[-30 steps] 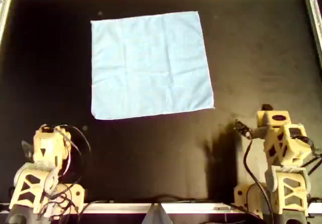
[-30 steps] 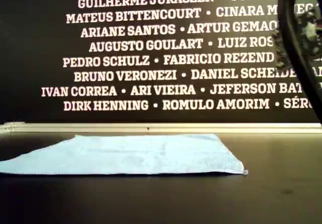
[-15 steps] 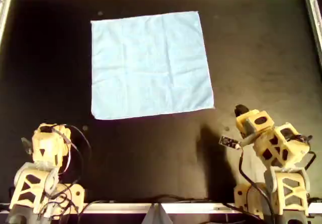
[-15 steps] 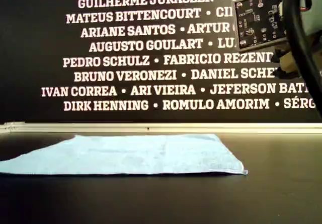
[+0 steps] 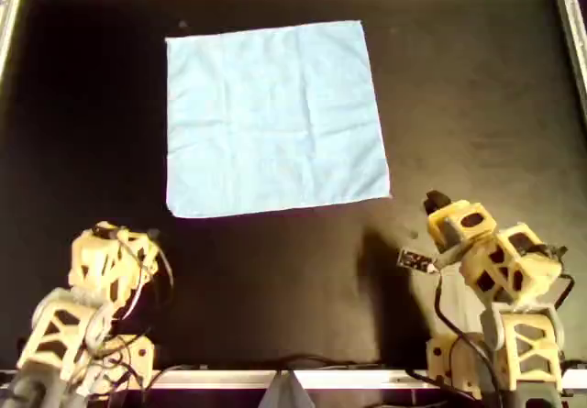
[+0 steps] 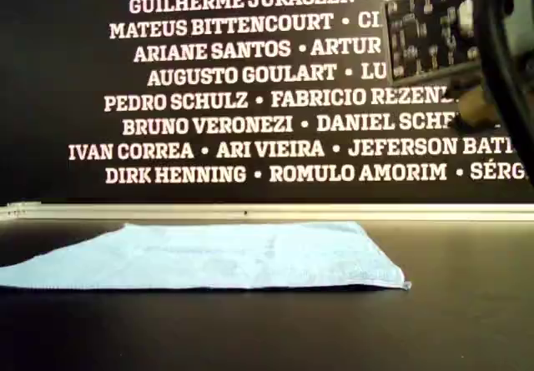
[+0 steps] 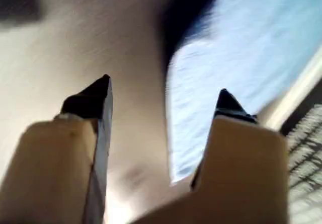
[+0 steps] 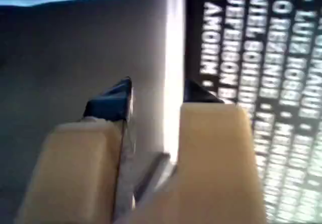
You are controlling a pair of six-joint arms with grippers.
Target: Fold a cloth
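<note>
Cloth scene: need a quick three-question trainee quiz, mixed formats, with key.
1. True or false: the cloth lies spread flat and unfolded on the table.
2. Multiple choice: the left gripper is A) shut on the cloth, B) open and holding nothing, C) out of view.
3. Fill in: in the right wrist view, the right gripper stands open with ______ between its jaws.

Key: 1 true; 2 B; 3 nothing.
</note>
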